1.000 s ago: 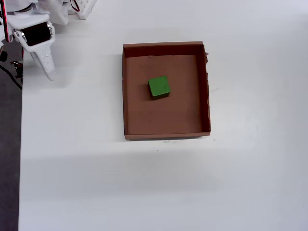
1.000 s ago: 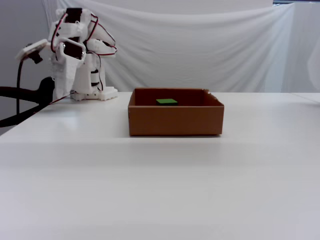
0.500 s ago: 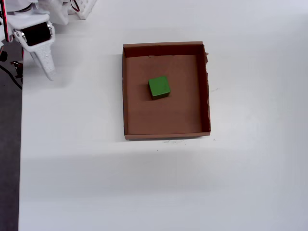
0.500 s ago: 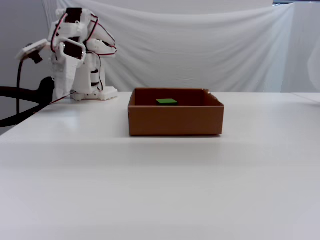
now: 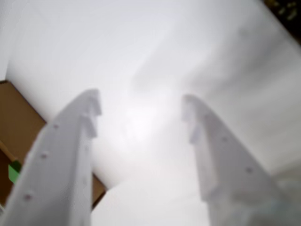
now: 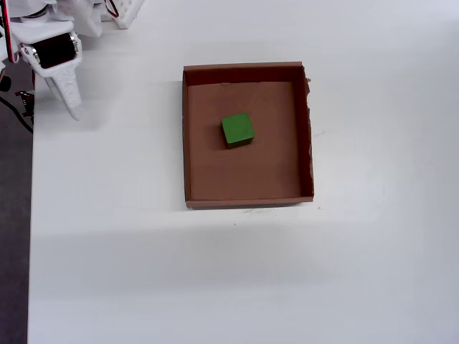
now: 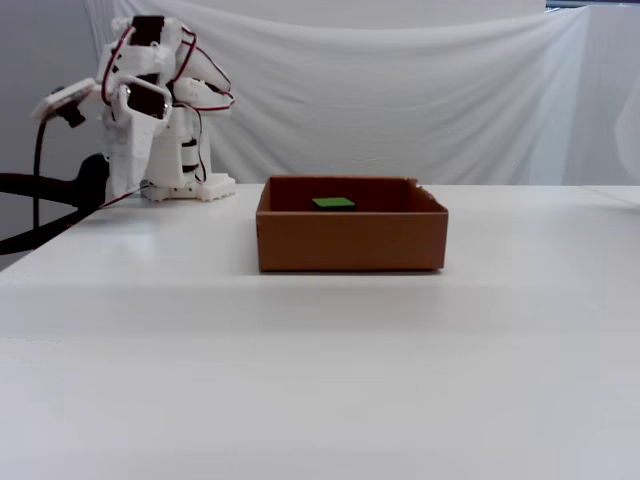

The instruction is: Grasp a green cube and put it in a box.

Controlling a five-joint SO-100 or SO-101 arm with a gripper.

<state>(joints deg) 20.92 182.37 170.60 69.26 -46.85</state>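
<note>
The green cube (image 6: 237, 130) lies inside the brown cardboard box (image 6: 247, 195), a little above its middle in the overhead view. In the fixed view only the cube's top (image 7: 333, 203) shows over the box's front wall (image 7: 350, 243). My gripper (image 6: 72, 107) is far off at the table's top-left corner on the folded white arm (image 7: 150, 100). In the wrist view the gripper (image 5: 141, 110) is open and empty, with its two white fingers (image 5: 70, 155) spread over bare white table. A corner of the box (image 5: 16, 120) and a sliver of the cube (image 5: 14, 172) show at the left edge.
The arm's base (image 7: 185, 185) stands at the back left of the white table (image 6: 215, 287). A dark cable (image 7: 40, 210) hangs off the left table edge. A white curtain (image 7: 400, 90) closes off the back.
</note>
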